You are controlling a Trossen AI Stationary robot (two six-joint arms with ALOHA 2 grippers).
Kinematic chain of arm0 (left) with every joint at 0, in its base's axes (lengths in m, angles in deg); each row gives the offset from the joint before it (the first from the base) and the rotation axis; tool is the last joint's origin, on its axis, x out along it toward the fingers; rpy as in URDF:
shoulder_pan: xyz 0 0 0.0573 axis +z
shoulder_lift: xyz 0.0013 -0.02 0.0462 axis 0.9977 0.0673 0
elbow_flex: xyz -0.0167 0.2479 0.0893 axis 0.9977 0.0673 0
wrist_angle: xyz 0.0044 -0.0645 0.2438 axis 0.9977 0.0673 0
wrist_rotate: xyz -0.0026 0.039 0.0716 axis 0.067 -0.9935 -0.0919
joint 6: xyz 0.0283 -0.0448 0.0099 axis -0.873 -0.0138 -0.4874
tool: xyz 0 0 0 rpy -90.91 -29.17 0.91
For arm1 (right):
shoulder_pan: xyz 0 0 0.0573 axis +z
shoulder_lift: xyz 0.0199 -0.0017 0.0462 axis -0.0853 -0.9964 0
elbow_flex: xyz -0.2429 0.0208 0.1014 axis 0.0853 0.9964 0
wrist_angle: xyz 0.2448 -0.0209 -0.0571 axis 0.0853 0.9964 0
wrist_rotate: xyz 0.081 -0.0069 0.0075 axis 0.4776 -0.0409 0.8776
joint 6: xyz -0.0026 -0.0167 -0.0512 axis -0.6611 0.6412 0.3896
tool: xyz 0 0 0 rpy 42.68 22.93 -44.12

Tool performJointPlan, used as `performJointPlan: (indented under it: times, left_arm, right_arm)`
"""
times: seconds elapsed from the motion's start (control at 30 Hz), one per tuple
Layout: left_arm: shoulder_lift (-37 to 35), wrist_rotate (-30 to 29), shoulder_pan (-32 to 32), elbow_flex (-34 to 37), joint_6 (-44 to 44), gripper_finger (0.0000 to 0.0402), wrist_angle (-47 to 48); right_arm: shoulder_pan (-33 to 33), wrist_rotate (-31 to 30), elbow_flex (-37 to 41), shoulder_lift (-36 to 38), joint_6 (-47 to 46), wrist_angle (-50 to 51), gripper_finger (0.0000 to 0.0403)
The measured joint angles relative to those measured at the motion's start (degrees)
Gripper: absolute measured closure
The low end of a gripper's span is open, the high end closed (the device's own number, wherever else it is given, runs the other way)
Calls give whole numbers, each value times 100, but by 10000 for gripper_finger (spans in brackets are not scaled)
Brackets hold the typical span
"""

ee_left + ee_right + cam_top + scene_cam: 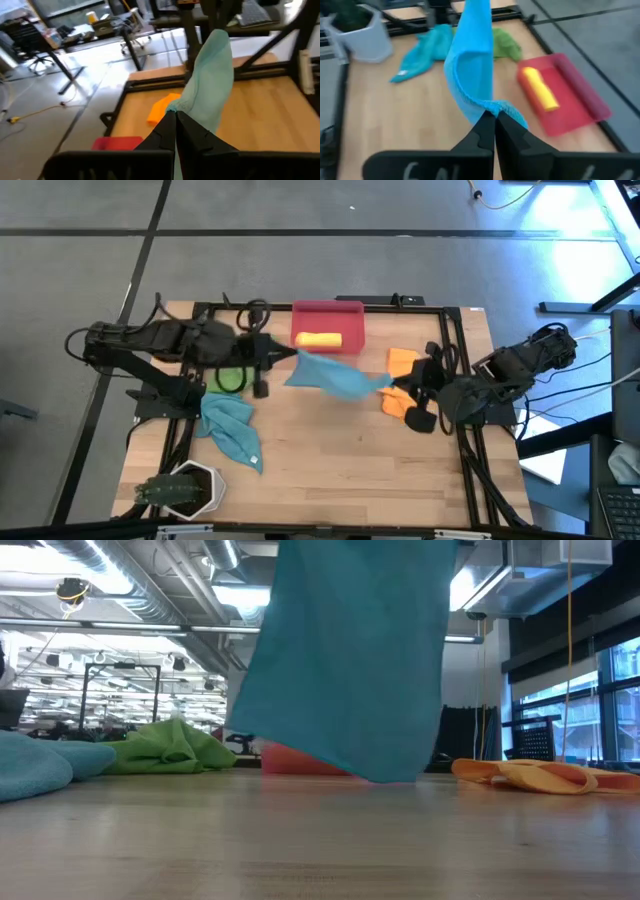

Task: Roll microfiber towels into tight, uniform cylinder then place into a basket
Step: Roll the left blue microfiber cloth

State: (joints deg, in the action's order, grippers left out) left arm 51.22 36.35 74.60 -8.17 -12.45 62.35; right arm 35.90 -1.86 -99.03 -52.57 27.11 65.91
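A teal-blue towel (328, 375) hangs stretched above the worktop (340, 450) between the left claw (283, 357) and right claw (397, 385), each pinching a corner.

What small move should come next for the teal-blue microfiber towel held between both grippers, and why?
Probably lower it flat onto the wooden table. The left gripper and right gripper each pinch a corner of the teal-blue microfiber towel, which hangs above the table, unrolled.

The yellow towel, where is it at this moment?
In the high view, the rolled yellow towel lies inside the red basket at the table's far edge, near the middle.
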Motion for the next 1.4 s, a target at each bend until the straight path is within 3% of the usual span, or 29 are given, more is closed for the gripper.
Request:
performJointPlan:
  times: [0.17,0.3,0.43,0.63,0.8,1.1,1.2,1.4]
  left_arm:
    - [-66,-81,-680,-183,255,402,33]
    - [-69,-470,-1155,-384,394,402,159]
    - [-66,-739,-1212,-385,563,402,516]
    - [-42,-810,-661,-30,1367,402,1513]
    - [-95,-760,-146,568,1545,402,1653]
    - [-149,-727,989,1321,1415,401,1666]
    - [-153,-378,1291,1588,1312,401,1379]
    - [-153,330,1488,2027,717,401,508]
  right_arm:
    - [316,418,0,-28,-110,-402,397]
    - [419,690,0,-10,-111,-774,397]
    - [338,771,0,54,-253,-627,397]
    - [-290,807,36,38,-527,127,397]
    - [-1087,921,376,-33,-482,485,397]
    - [-2263,1067,1157,-26,527,-82,397]
    - [-2525,1160,1400,-26,858,-448,397]
    - [-2785,1918,1687,-26,1138,-1038,397]
